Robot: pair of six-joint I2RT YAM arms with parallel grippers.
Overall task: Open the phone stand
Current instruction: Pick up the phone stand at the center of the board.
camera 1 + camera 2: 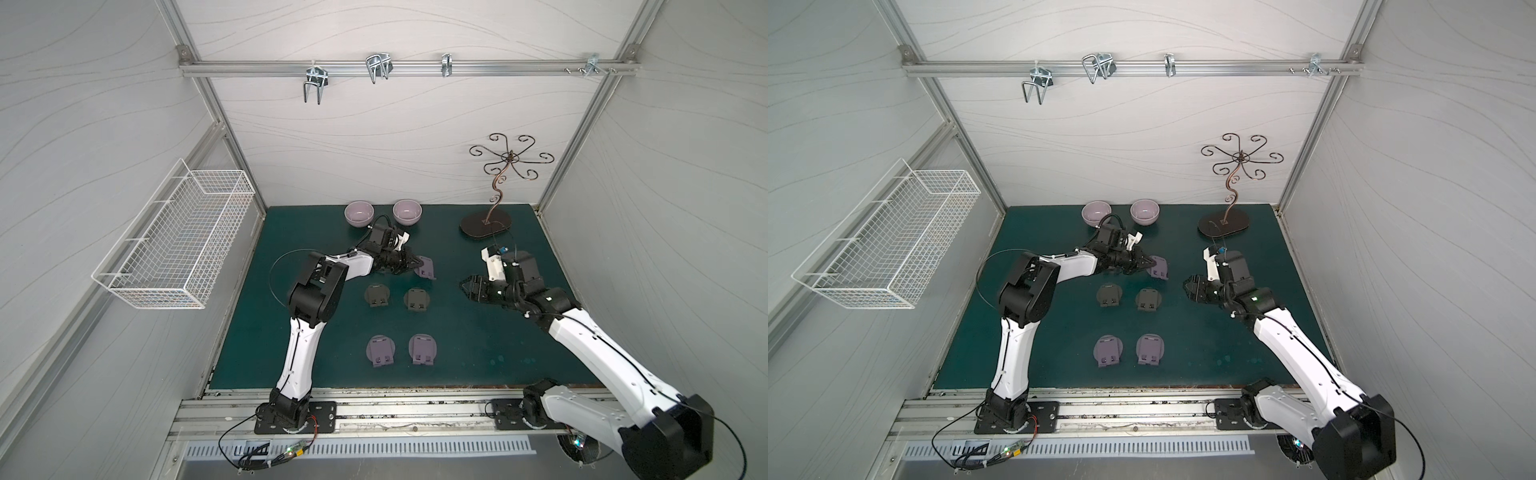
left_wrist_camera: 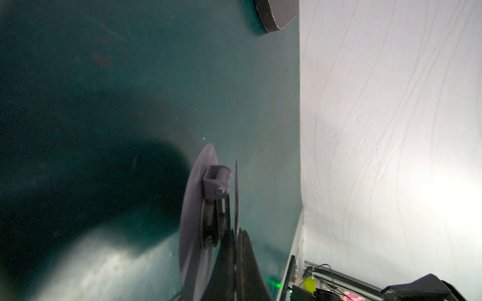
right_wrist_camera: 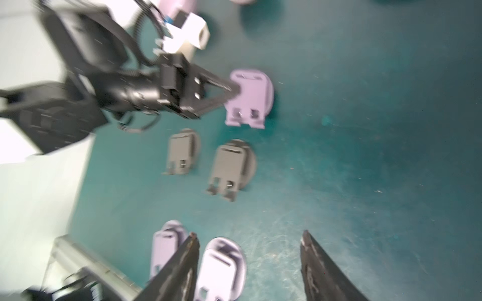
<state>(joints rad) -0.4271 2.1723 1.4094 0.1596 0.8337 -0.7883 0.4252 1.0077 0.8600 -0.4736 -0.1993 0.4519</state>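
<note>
Nearest, right gripper: jaws apart, empty, hovering right of the rows, likely waiting to pull a leaf. Left gripper: clamped on the lilac phone stand, far-centre over the green mat, probably to anchor it. Folded spares, four, lie flat nearer. Left wrist view alone shows the hinge edge-on, plates slightly apart; right wrist view shows the stand's face.

Both top views are looking down from the near side over the mat; wrist cameras are skimming it closely.
</note>
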